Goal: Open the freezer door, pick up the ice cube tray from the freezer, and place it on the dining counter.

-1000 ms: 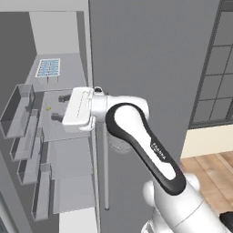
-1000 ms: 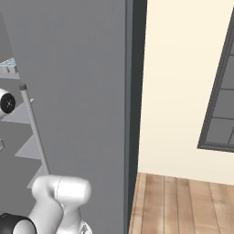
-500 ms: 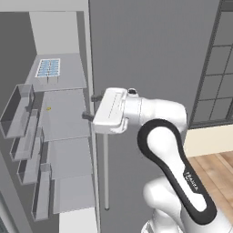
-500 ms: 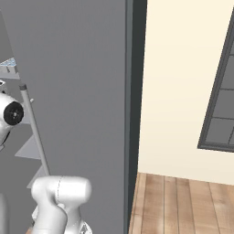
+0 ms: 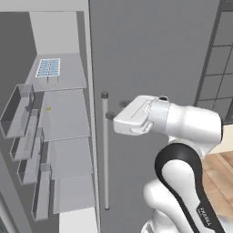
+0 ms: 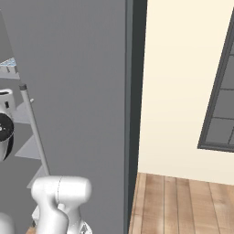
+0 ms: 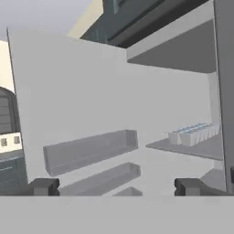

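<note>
The ice cube tray (image 5: 48, 68) is light blue with white cells, lying flat on the freezer's top shelf (image 5: 68, 82). The gripper (image 7: 117, 186) is horizontal, spread wide, empty.

Small dark lettering on robot arm's (image 5: 191, 195) lower white link, reads roughly "FRANKA", too small to be sure. Pale blocks beyond freezer door's edge, left of jaws: no legible characters.

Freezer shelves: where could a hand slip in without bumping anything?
The shelf under the tray is bare except a tiny yellow speck, and so are the two shelves below it. The left is crowded: door bins line that edge. The top shelf's front, beside the tray, has some room.
</note>
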You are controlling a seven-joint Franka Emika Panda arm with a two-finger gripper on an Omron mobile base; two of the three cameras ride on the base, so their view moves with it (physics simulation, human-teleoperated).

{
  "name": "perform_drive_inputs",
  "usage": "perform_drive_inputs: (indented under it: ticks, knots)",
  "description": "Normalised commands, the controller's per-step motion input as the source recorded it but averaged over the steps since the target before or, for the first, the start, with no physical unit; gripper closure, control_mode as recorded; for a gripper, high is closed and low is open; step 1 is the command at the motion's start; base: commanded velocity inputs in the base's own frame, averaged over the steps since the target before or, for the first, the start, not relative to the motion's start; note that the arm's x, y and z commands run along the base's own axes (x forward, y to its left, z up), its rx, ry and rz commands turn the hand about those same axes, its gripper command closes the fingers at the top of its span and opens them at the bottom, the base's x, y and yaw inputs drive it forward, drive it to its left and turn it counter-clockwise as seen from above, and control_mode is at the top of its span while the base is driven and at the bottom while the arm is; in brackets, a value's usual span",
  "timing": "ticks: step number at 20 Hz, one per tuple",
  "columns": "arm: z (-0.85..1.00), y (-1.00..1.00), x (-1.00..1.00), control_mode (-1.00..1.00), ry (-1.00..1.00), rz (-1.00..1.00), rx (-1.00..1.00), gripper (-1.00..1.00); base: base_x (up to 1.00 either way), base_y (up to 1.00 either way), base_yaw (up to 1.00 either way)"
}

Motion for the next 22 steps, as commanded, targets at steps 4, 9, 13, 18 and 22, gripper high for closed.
perform_drive_inputs:
  ticks: [4, 9, 13, 18, 22]
  knots:
    - [0.10, -0.61, -0.34, -1.00, 0.24, -0.24, -0.01, -1.00, 0.00, 0.00, 0.00]
    - [0.10, -0.58, -0.31, -1.00, 0.28, -0.25, -0.02, -1.00, 0.00, 0.00, 0.00]
    - [0.00, -0.64, -0.31, -1.00, 0.24, -0.24, -0.04, -1.00, 0.00, 0.00, 0.00]
    - [0.00, -0.48, -0.02, -1.00, 0.25, -0.29, -0.12, -1.00, 0.00, 0.00, 0.00]
    - [0.00, -0.54, -0.05, -1.00, 0.16, -0.24, -0.18, -1.00, 0.00, 0.00, 0.00]
